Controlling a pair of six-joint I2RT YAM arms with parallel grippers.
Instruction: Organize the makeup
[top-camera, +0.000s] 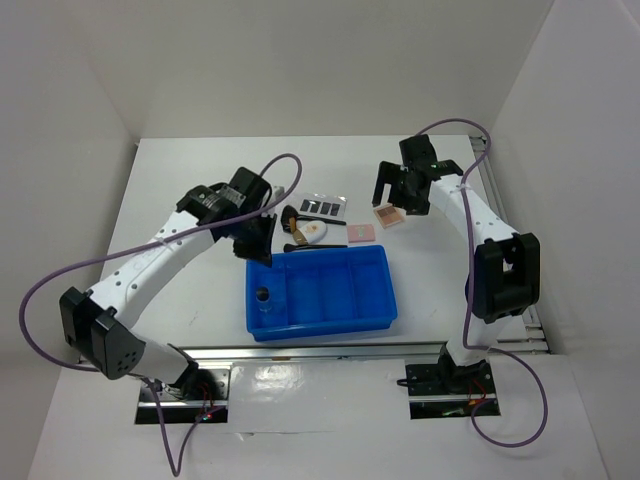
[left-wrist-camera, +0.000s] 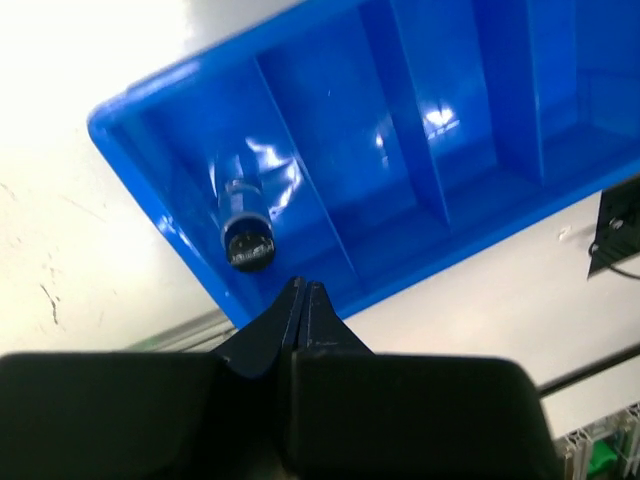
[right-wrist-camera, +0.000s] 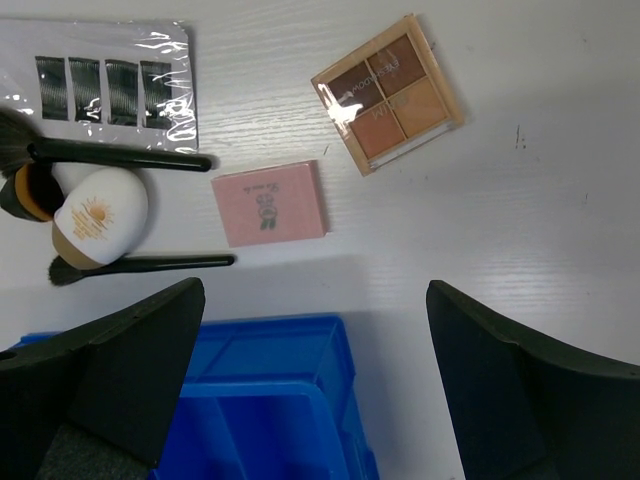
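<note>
A clear black-capped vial (top-camera: 264, 296) lies in the leftmost compartment of the blue tray (top-camera: 320, 328); it also shows in the left wrist view (left-wrist-camera: 245, 225). My left gripper (top-camera: 262, 240) is shut and empty, well above the tray's left end (left-wrist-camera: 190, 75). Behind the tray lie a white oval piece (right-wrist-camera: 100, 215), two black brushes (right-wrist-camera: 120, 153) (right-wrist-camera: 140, 264), a clear packet with black strips (right-wrist-camera: 110, 80), a pink square (right-wrist-camera: 269, 203) and a tan four-pan square (right-wrist-camera: 388, 92). My right gripper (right-wrist-camera: 315, 300) is open and empty, above the table near the tan square (top-camera: 389, 214).
The tray's other compartments (top-camera: 335, 285) hold nothing. White walls close in the table on the left, back and right. Purple cables trail from both arms. Metal rails run along the near edge (top-camera: 330, 350).
</note>
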